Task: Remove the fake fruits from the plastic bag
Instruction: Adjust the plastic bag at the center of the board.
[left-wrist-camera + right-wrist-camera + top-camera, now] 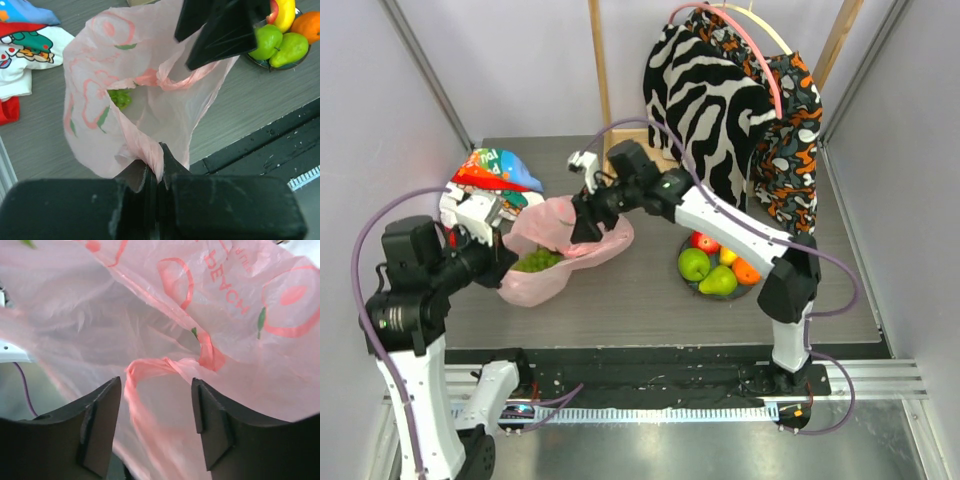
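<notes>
One fruit visible in bag [90,135]: grapes [120,97]. Left hand [156,160] pinched shut on rim, keeping mouth up. Right hand [156,410] part-open, empty, straddling twisted handle [150,367], likely reaching in.

Open pink bag [535,288], green grapes [536,261] inside

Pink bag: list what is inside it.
A green grape bunch shows inside the bag; its folds cover the rest, so more fruit cannot be ruled out.

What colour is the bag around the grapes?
Translucent pink plastic bag, clearest in left wrist view.
</notes>
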{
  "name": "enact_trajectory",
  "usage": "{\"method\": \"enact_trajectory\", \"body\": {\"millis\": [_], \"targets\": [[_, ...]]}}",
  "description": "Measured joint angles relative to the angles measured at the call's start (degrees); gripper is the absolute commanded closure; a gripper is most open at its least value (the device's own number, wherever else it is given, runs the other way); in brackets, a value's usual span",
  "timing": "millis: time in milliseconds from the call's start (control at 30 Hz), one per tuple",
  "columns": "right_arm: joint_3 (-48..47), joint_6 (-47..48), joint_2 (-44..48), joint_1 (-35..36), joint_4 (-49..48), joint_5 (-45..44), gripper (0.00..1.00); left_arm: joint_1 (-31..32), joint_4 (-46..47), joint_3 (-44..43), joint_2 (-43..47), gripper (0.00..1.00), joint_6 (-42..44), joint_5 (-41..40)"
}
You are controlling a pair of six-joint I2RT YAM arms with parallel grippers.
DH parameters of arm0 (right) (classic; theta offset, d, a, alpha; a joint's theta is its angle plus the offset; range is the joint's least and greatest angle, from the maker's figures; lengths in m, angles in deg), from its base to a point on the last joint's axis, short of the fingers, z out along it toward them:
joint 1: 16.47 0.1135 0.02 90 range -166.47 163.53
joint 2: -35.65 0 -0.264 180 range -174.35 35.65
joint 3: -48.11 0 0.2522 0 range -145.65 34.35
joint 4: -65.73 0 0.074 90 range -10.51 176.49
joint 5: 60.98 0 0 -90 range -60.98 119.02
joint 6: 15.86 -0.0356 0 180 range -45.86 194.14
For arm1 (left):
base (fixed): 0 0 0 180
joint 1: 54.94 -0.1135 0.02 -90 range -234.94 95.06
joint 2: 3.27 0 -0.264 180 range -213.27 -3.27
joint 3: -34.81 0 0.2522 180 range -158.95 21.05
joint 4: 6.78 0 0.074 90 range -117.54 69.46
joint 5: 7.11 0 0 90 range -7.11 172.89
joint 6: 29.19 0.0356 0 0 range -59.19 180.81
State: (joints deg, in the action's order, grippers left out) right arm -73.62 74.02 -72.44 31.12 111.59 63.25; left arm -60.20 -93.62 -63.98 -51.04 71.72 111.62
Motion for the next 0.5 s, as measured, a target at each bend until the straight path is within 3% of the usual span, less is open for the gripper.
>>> {"method": "enact_trajectory", "body": {"millis": [133, 367, 500], "targets": [[-0.1, -3.3, -4.3, 3.8, -0.9, 0.7, 0.48, 0.0, -2.2, 1.1, 4.6, 1.00, 0.3, -0.1], [-0.2, -4.7, -9.8, 8.4, -1.7, 5.4, 0.51, 0.0, -4.3, 6.5, 9.6, 1.00, 0.0, -0.3], [-1.2, -6.3, -15.5, 10.0, -2.7, 8.7, 0.47, -0.1, -4.6, 7.1, 9.8, 1.00, 0.0, -1.1]]}}
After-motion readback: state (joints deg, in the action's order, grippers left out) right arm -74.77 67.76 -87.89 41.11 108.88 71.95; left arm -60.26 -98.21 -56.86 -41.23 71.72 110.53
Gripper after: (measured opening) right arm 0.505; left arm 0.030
